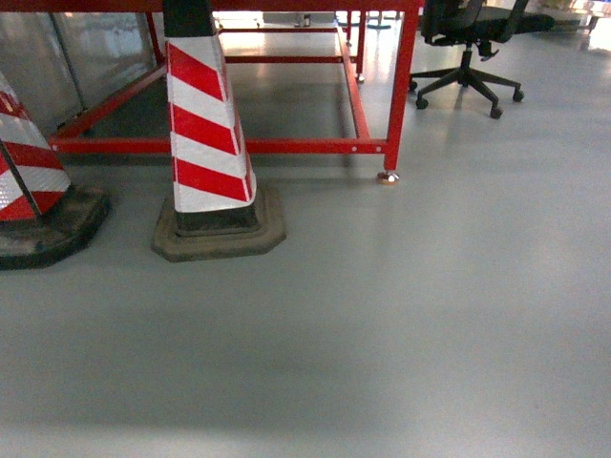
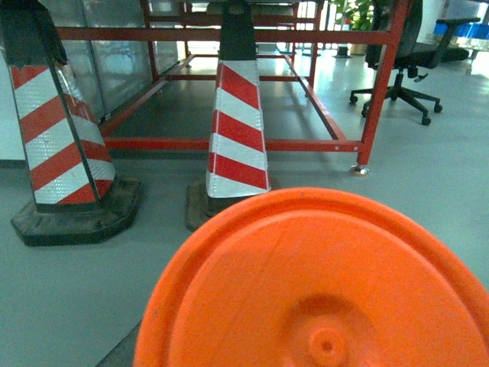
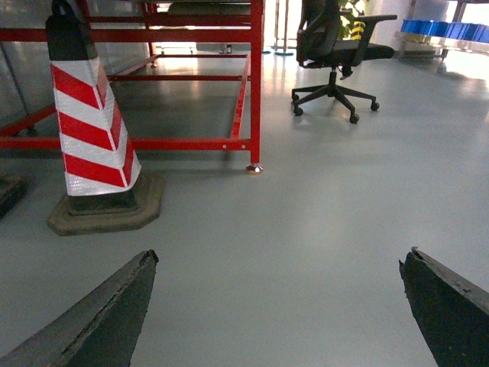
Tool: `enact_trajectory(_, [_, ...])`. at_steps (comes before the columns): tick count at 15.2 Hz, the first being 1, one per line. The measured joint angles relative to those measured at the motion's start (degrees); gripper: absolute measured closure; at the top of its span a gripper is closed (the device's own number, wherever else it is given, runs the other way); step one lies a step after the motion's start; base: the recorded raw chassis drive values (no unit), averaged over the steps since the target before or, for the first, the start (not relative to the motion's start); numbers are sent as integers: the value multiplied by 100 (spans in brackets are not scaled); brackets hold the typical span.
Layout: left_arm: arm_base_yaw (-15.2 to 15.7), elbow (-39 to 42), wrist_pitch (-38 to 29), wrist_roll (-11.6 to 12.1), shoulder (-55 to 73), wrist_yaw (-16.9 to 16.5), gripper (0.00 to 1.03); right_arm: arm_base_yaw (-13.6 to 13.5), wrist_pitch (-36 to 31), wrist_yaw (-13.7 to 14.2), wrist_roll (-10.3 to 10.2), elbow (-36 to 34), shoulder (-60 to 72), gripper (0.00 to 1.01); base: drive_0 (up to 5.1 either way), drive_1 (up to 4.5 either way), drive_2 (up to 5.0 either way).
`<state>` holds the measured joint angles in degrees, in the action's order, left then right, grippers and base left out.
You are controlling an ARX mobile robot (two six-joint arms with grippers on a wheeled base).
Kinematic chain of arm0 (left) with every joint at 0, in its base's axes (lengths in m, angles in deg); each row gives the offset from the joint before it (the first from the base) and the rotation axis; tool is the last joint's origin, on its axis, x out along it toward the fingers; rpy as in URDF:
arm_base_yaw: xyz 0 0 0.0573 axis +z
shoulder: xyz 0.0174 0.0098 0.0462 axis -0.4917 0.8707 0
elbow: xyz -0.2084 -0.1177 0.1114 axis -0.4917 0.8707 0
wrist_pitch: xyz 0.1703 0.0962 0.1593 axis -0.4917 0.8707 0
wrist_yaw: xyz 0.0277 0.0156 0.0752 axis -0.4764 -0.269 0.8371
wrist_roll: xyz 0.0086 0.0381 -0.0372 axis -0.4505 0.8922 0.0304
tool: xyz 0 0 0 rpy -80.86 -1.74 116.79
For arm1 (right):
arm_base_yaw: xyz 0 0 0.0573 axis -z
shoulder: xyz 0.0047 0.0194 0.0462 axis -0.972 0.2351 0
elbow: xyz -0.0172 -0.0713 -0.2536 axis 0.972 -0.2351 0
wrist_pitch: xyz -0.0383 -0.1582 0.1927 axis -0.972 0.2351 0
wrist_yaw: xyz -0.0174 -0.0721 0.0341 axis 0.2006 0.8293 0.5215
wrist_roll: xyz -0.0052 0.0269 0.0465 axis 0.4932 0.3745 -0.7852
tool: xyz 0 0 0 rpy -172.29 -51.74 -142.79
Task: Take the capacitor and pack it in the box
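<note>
The right gripper (image 3: 279, 306) is hanging with its jaws spread wide over grey floor (image 1: 401, 315), gripping nothing. An orange capacitor (image 2: 321, 283) is blocking the left wrist view, held in the left gripper. A striped cone (image 1: 208, 143) is standing by a red frame (image 1: 286, 146). No box is showing.

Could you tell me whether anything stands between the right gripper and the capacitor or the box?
That cannot be judged: no view shows a box, and only the left wrist view shows the capacitor, held in the left gripper. The right gripper is open over bare grey floor. Ahead stand a striped cone, a red frame and an office chair.
</note>
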<state>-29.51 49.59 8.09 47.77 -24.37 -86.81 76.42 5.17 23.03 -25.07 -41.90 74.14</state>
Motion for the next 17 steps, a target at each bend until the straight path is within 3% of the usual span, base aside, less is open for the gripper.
enact_trajectory(7, [0, 0, 9, 0, 0, -2, 60, 0, 7, 2, 0, 0, 0, 3, -501, 245, 245])
enact_trajectory(17, [0, 0, 0, 0, 0, 11, 60, 0, 9, -11, 0, 0, 0, 3, 0, 0, 0])
